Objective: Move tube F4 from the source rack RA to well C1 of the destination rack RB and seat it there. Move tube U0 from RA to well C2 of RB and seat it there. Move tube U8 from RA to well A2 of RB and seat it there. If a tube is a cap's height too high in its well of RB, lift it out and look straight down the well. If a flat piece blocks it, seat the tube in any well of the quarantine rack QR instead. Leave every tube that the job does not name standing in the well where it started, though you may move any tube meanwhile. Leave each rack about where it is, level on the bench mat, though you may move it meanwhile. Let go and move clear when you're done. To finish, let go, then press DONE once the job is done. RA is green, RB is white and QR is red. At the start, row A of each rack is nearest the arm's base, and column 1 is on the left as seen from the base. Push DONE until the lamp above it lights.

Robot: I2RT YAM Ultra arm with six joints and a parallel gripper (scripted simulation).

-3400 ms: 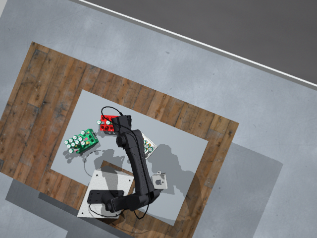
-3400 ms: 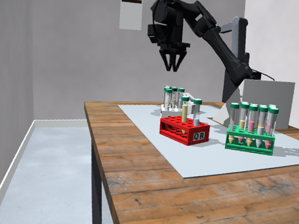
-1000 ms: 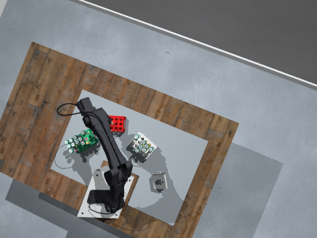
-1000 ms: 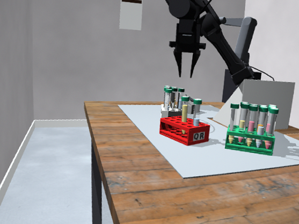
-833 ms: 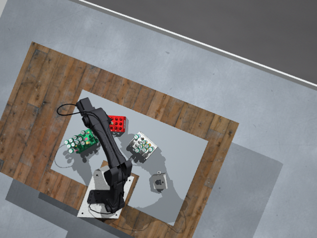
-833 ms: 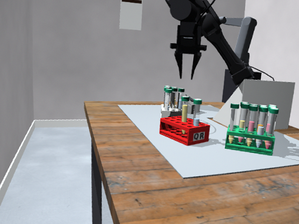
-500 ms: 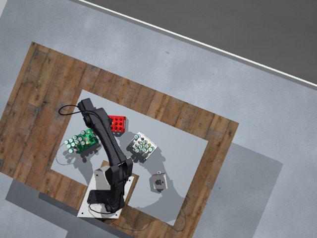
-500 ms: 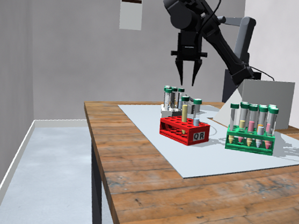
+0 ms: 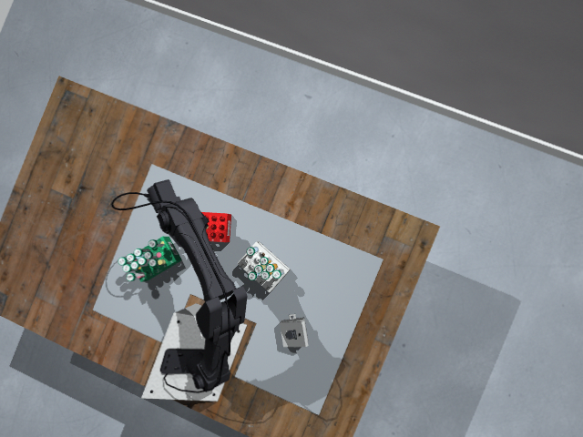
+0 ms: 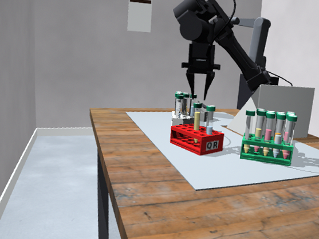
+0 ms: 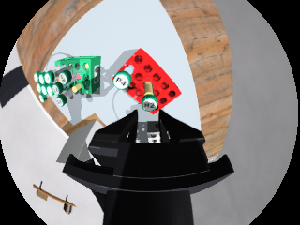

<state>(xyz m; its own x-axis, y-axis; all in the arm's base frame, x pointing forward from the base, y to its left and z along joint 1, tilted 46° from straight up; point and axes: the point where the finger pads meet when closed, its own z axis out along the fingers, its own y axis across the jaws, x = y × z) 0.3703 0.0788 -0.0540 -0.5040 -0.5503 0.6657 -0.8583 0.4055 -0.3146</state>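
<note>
My gripper point(image 10: 199, 98) point(image 11: 148, 112) is partly open and empty, pointing down. It hangs above and behind the red rack QR point(image 9: 217, 222) point(image 10: 202, 148) point(image 11: 149, 62). QR holds the yellow-filled tube H2 point(image 10: 197, 121) point(image 11: 149, 104) and the pale-blue-filled tube P4 point(image 10: 209, 120) point(image 11: 122, 81). H2's cap is just beyond the fingertips in the wrist view. Green rack RA point(image 10: 267, 144) point(image 11: 95, 64) holds several capped tubes; most cap labels are too small to read. White rack RB point(image 9: 269, 255) point(image 10: 180, 121) holds several green-capped tubes, labels unreadable; the fingers partly hide it in the wrist view.
The button box point(image 9: 301, 340) stands right of the arm's base; its small lamp point(image 9: 292, 316) looks unlit. RA lies left, QR at the back middle, RB to the right on the pale mat point(image 9: 339, 277). The arm covers part of QR in the top view. A grey panel point(image 10: 285, 111) stands behind RA.
</note>
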